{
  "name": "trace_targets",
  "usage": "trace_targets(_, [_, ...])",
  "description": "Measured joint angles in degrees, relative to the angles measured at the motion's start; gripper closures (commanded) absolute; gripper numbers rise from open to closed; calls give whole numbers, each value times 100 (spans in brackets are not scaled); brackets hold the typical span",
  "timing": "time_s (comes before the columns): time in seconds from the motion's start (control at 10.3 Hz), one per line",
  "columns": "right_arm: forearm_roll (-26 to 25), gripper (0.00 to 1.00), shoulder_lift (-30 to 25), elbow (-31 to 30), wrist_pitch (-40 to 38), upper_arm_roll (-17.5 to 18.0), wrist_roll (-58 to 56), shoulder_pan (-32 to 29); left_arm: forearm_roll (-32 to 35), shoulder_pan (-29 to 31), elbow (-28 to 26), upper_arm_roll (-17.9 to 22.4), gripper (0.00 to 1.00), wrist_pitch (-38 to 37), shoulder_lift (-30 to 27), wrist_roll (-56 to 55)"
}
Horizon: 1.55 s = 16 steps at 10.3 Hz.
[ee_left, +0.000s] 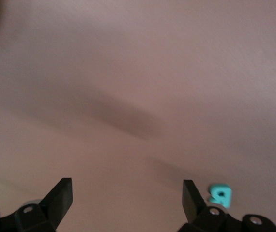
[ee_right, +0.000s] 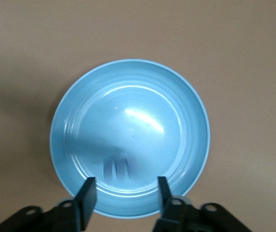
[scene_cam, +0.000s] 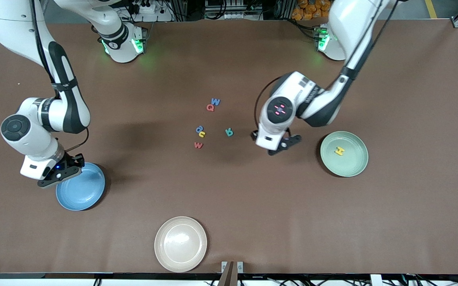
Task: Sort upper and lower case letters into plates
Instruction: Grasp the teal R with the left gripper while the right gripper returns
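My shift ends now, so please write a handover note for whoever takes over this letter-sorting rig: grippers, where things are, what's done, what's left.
Left gripper: open, empty, over bare table between the teal toy letter and the pale mint green round plate.
Right gripper: open, empty, over the blue round plate.
Done: yellow toy letter H lies in the mint plate. A faint blue shape in the blue plate may be a letter; cannot tell.
Left: six letters mid-table: blue W, red Q, small blue letter, small yellow letter, red w, the teal one.
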Motion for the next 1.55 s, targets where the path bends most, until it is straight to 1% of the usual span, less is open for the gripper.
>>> trace_targets(0.19, [527,0,5,12,-57,-2,8,-42,-1,-345,1,2,0,456,211,-277])
trace_targets(0.29, [611,0,5,15,-131,2,98,-42,-1,-456,3,3,0,680,330,-356])
trace_targets(0.68, [646,0,-115,158,-962,5,1115,-42,-1,-811,8,4,0,1399,776,-613])
trace_targets(0.97, [651,0,-315,170,-1379,19,1833,-36,-1,-866,13,14,0,1806,950,-619])
trace_targets(1.26, [662,0,-713,178,-1805,35,2302,-3,-1,-888,50,29,0,2030,1103,-619])
trace_targets(1.35, [662,0,-869,178,-1867,48,2523,52,-1,-939,97,29,3,2048,1166,-619])
trace_targets(1.45, [662,0,-997,178,-1926,65,2680,120,-1,-985,136,32,13,2054,1211,-619])
trace_targets(1.55, [663,0,-1093,178,-2038,68,2794,202,-1,-1009,155,42,25,2059,1231,-619])
